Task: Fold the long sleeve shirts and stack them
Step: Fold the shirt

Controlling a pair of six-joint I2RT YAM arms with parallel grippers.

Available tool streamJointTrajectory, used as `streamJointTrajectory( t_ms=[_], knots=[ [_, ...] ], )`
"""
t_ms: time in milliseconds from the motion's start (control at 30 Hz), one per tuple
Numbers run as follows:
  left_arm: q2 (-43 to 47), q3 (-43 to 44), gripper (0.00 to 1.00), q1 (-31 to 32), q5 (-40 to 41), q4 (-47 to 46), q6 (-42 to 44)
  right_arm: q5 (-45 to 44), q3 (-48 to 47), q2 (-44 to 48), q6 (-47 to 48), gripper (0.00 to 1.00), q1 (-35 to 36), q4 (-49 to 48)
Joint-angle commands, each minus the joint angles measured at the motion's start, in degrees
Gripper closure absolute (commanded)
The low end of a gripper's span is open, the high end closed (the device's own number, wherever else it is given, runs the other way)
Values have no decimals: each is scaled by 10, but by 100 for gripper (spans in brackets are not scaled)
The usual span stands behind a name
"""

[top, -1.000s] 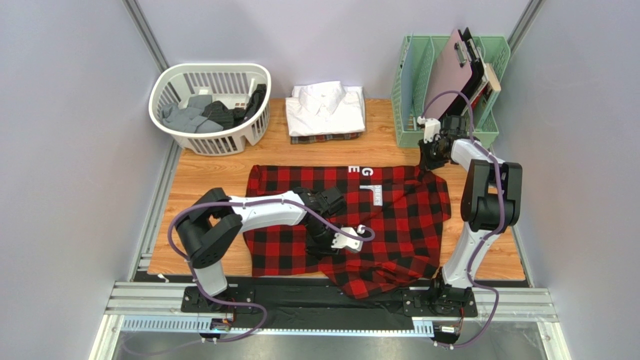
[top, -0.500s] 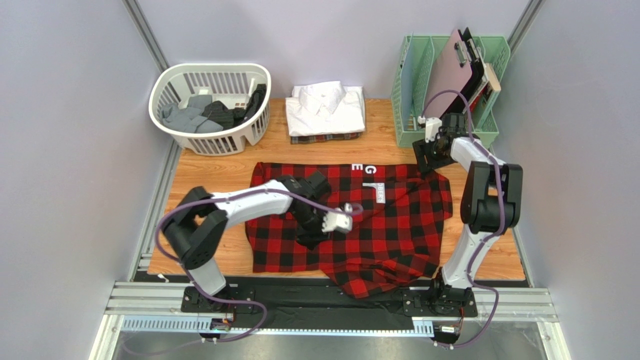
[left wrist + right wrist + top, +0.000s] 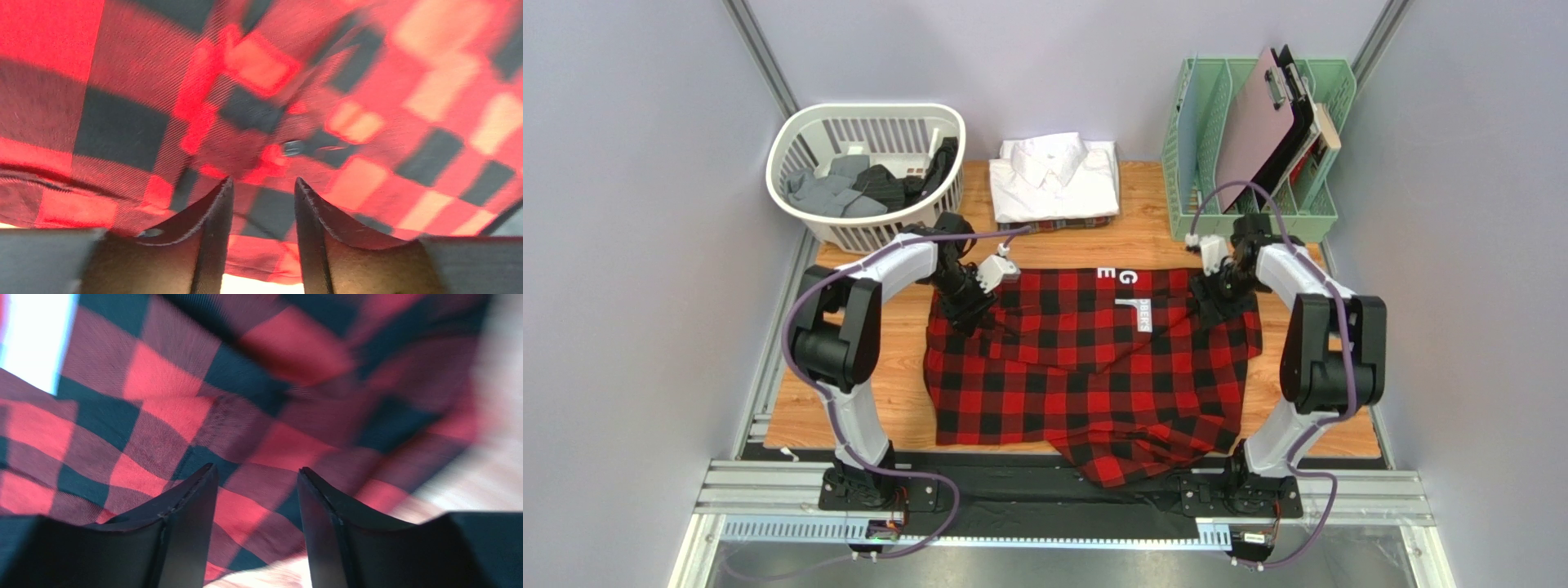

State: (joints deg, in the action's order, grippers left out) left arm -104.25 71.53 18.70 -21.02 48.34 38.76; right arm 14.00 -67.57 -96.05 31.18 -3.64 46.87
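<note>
Flannel shirt (image 3: 1087,368), left gripper (image 3: 263,184) half-parted over it, right gripper (image 3: 256,471) likewise

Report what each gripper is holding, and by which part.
Nothing is held. Left gripper and right gripper both stand open over the red-and-black flannel shirt, at its far corners.

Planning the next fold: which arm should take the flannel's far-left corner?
Left. The left gripper is open over the flannel shirt at that corner; the right gripper is at the far-right corner.
</note>
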Motion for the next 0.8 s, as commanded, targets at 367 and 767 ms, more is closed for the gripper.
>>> streamJointTrajectory(
  t_ms=[367,767],
  knots=[
    [-171,218,64,-80,93,95,33,-58,-125,-174,9,46,52,9],
    [160,-49,41,-82,-92,127,105,58,100,221,247,42,49,216]
  ],
)
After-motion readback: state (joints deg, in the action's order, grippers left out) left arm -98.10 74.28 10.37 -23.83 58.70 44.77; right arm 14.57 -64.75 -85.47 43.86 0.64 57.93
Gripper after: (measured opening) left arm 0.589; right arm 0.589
